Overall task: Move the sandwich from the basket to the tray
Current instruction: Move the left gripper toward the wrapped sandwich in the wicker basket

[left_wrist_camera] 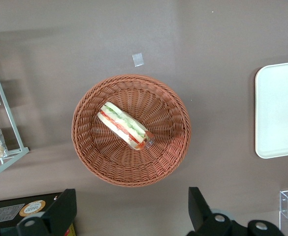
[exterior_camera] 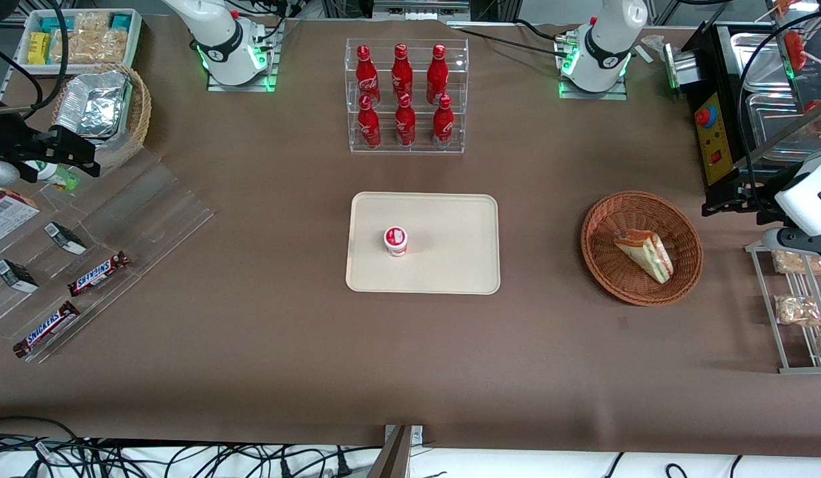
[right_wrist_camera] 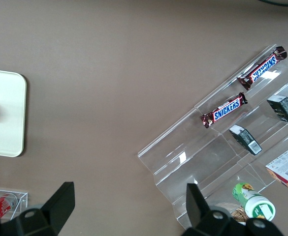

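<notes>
Left wrist view shows the hand (left_wrist_camera: 131,211) open high above the sandwich (left_wrist_camera: 124,126) in the basket (left_wrist_camera: 87,147); descend centred, fingers straddling the wedge.

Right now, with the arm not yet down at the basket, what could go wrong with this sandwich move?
The sandwich lies tilted against the basket's sloped weave, so the open gripper, high above it, may clamp a wrapped corner and let it slip. The light basket could lift or shift with the pull. On the tray, a small red-lidded cup stands near the middle; a careless drop could knock it over.
</notes>
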Robot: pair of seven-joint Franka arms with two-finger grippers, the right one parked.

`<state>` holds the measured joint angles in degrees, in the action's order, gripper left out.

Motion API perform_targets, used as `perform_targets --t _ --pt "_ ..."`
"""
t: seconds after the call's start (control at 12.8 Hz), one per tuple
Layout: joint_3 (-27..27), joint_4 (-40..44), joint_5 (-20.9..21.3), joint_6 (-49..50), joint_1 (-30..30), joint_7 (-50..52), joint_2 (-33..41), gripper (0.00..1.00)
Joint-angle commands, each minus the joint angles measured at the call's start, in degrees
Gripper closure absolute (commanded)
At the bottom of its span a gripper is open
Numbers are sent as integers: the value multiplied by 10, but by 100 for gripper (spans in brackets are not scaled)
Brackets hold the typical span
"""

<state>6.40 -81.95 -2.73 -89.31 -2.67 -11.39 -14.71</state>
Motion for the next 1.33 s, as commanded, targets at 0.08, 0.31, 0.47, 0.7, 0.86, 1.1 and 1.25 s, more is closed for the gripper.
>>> perform_targets --t 0.08,0.31,0.47,0.7,0.86,1.1,1.25 --pt "11 21 -2 7 -3 8 -9 0" --pt "13 21 8 7 -1 41 -9 0" --pt "13 14 18 12 5 84 -7 0" --pt "11 -42 11 -5 16 265 -6 0" --pt "8 -106 14 -69 14 374 -2 0" --pt "-1 -205 19 -187 11 488 5 0" --pt "-2 -273 20 -264 11 496 22 0"
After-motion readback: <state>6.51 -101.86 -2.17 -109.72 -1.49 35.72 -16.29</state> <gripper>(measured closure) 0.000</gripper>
